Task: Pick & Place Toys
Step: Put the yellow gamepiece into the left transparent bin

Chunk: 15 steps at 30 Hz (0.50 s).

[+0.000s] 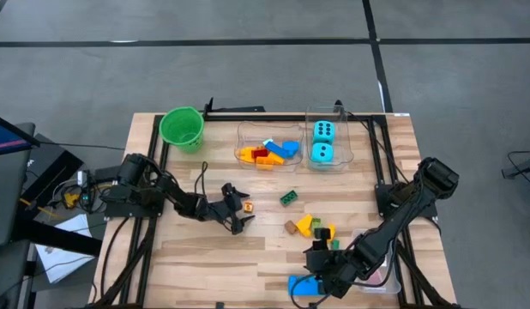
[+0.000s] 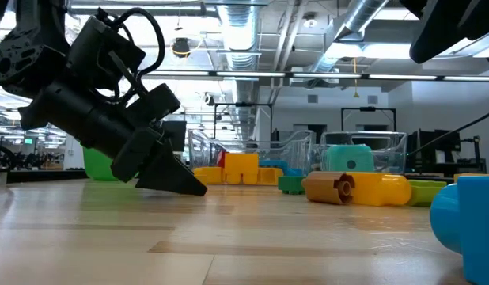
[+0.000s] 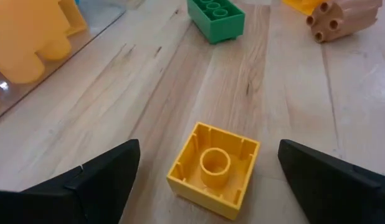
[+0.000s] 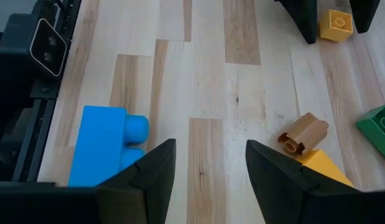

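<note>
My left gripper (image 1: 237, 212) is low over the table's middle and open. Its fingers stand on either side of a small yellow block (image 3: 213, 169) without touching it. The block lies upside down on the wood, its hollow side up. My right gripper (image 1: 321, 262) is open and empty near the front edge, beside a blue block (image 4: 108, 146) that lies flat on the table. A green block (image 1: 288, 197), a brown block (image 4: 301, 134) and yellow blocks (image 1: 306, 225) lie between the arms. Two cyan dice (image 1: 322, 142) sit in a clear tub. No playing cards show.
A green bucket (image 1: 181, 127) stands at the far left. A clear tub (image 1: 248, 137) at the back holds several yellow, red and blue blocks. The dice tub (image 1: 340, 129) stands beside it. Another clear tub (image 1: 383, 280) lies under my right arm, near the front right corner.
</note>
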Available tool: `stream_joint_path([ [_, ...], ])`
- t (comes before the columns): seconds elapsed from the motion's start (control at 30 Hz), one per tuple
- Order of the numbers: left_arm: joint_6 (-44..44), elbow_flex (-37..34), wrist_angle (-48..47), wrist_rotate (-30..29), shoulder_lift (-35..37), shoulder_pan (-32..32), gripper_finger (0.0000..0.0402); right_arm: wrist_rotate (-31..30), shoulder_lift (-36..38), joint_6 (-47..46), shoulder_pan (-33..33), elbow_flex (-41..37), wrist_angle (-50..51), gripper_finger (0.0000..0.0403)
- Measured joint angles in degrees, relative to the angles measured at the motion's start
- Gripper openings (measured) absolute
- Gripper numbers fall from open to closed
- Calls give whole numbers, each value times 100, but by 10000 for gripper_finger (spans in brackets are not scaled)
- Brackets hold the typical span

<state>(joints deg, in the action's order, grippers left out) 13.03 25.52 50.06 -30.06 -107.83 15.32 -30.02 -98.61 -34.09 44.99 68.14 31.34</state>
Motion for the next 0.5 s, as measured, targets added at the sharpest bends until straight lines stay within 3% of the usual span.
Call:
stream_joint_path([
  [0.27, 263, 0, -52, 553, 11, -119, 378, 0, 0, 0, 0, 0, -1, 186],
  [0.5, 352, -1, -215, 663, 47, -115, 357, 2, 0, 0, 0, 0, -1, 186],
])
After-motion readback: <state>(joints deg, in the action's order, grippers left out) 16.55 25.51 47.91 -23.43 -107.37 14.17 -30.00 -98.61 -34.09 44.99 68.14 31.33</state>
